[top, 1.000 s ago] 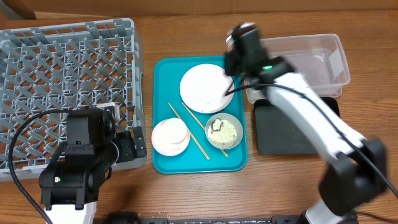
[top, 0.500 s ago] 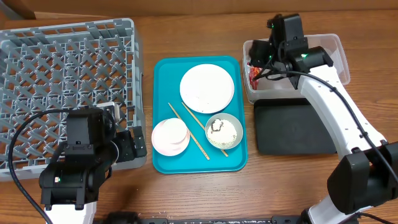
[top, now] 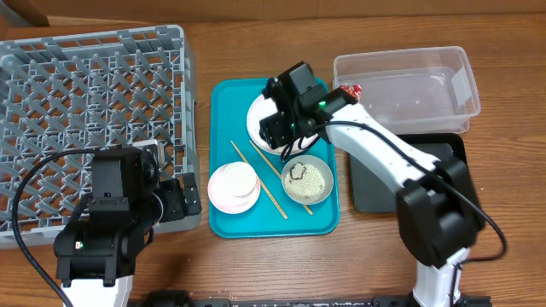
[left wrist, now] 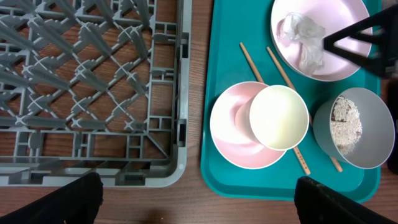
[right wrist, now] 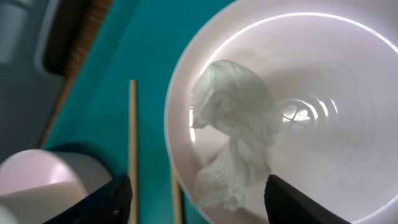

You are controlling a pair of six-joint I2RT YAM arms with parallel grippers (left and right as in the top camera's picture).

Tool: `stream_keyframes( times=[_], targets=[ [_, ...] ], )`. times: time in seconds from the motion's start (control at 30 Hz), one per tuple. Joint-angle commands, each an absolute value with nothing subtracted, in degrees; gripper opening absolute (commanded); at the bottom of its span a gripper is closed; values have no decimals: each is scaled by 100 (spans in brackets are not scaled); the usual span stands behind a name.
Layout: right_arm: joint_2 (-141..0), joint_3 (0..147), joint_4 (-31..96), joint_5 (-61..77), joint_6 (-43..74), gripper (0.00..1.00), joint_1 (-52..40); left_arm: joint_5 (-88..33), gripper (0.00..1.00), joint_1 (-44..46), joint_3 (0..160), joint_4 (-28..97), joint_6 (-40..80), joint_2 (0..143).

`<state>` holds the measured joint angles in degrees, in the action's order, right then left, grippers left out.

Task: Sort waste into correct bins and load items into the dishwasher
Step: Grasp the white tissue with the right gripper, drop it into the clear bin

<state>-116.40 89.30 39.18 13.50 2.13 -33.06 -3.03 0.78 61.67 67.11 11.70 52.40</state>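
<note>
Right gripper (right wrist: pixel 208 200): fingers spread wide, empty, poised over the crumpled white tissue (right wrist: pixel 233 124) lying in the white plate (right wrist: pixel 329 93) (whether the tips touch it cannot be told), on the far half of the teal tray (top: pixel 223 102) at mid-table. Left gripper (left wrist: pixel 199 205): also released, holding nothing, above the near right corner of the grey dish rack (left wrist: pixel 181 81) on the table's left side. Shiny red wrapper (top: pixel 350 90): inside the clear tub (top: pixel 461 81) at the far right corner, with the black tray (top: pixel 375 192) just nearer than it.
</note>
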Motion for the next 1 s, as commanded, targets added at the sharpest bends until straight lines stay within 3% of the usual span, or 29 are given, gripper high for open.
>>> stream_keyframes(
  times=[0.0, 0.07, 0.13, 0.27, 0.37, 0.47, 0.63, 0.97],
  targets=[
    [-12031, 8997, 3741, 908, 215, 70, -3341, -388, 100, 110, 6307, 6705, 1225, 5251],
    [-12206, 8997, 3610, 858, 270, 70, -3341, -388, 100, 110, 6307, 6705, 1225, 5251],
    [-12328, 8997, 3559, 860, 322, 60, -3341, -388, 100, 110, 6307, 6702, 1225, 5251],
    [-12420, 8997, 3632, 858, 392, 25, -3341, -388, 100, 110, 6307, 6702, 1225, 5249],
    [-12307, 9153, 3763, 856, 475, 9, -3295, -388, 100, 110, 6307, 6702, 1225, 5251],
    [-11955, 9594, 4169, 812, 558, 4, -3070, -388, 100, 110, 6307, 6705, 1225, 5249],
    [-11157, 10217, 4908, 454, 926, 4, -2412, -388, 100, 110, 6307, 6702, 1225, 5251],
    [-10704, 9723, 5846, 622, 1802, 4, -709, -388, 100, 110, 6307, 6657, 1227, 5251]
  ],
)
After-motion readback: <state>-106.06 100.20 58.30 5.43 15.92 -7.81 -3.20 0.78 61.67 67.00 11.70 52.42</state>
